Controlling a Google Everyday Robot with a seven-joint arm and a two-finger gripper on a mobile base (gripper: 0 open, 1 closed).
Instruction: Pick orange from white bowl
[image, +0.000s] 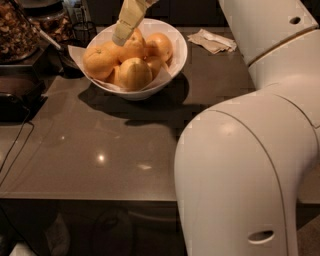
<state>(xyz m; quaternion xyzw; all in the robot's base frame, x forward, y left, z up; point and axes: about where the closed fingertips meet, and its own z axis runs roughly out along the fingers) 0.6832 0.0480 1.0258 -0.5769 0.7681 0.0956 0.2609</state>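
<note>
The white bowl (178, 59) stands at the back of the dark table, lined with white paper and heaped with several oranges. One deep orange fruit (99, 61) lies at the left, one (159, 46) at the right, and a paler one (134, 73) at the front. My gripper (121, 38) reaches down from the top edge. Its beige tip is above the pile, not yet touching an orange (135, 46). My white arm (240, 165) fills the right foreground.
A crumpled white napkin (215, 40) lies behind and right of the bowl. A jar of brown nuts (15, 30) and dark appliances (20, 95) stand at the left, with a black cable (15, 145) running over the table's left edge. The table (115, 155) stretches toward the front.
</note>
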